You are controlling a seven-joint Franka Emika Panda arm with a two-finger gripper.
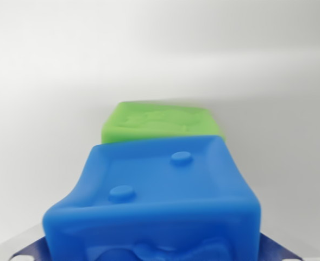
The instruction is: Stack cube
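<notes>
A blue cube point(165, 201) with two raised studs on its upper face fills the lower half of the wrist view, very close to the camera. Its sides bow inward as if squeezed. My gripper point(154, 254) is shut on it; only slivers of the fingers point(24, 251) show at the bottom corners, on either side of the cube. Behind the blue cube lies a green cube point(160, 122) with an embossed top face, resting on the white surface. The blue cube hides the green cube's near side, and I cannot tell whether the two touch.
A plain white surface point(51, 81) surrounds both cubes on all sides, blurred toward the top of the view. Nothing else shows.
</notes>
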